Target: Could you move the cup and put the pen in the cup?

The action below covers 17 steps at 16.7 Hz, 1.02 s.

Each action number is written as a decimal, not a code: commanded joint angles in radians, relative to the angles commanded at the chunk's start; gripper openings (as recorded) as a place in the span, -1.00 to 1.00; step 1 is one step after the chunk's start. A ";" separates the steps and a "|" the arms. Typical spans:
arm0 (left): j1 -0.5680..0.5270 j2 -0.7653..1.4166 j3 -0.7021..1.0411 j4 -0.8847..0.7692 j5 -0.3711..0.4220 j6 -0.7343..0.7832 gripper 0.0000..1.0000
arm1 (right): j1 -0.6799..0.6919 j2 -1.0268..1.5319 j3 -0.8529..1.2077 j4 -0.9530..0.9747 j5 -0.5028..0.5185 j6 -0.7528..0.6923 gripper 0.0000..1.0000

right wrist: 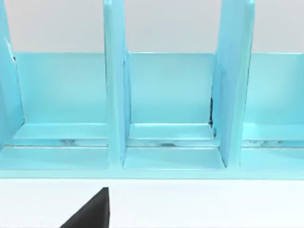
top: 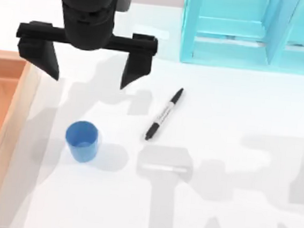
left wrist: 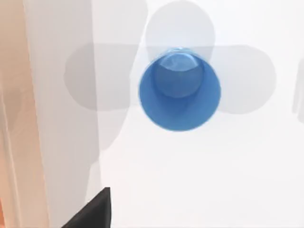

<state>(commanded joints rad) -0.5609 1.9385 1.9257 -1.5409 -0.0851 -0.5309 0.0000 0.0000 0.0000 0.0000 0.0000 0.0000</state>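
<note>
A small blue cup (top: 82, 139) stands upright on the white table, left of centre. My left gripper (top: 86, 71) hovers above and behind it, open wide, with nothing between its fingers. In the left wrist view the cup (left wrist: 179, 90) is seen from above with its mouth open, apart from one black fingertip (left wrist: 92, 213). The pen (top: 164, 114), black-ended with a pale barrel, lies flat and slanted to the right of the cup. My right gripper (right wrist: 92, 213) faces the light blue shelf unit (right wrist: 166, 104).
A light blue shelf unit (top: 257, 30) with upright dividers stands at the back right. A wooden tray (top: 1, 115) runs along the table's left edge, close to the cup. Open white table lies in front and to the right of the pen.
</note>
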 joint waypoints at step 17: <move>-0.143 0.477 0.365 0.105 -0.100 0.222 1.00 | 0.000 0.000 0.000 0.000 0.000 0.000 1.00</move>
<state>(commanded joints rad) -0.7038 2.4150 2.2908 -1.4357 -0.1853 -0.3087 0.0000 0.0000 0.0000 0.0000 0.0000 0.0000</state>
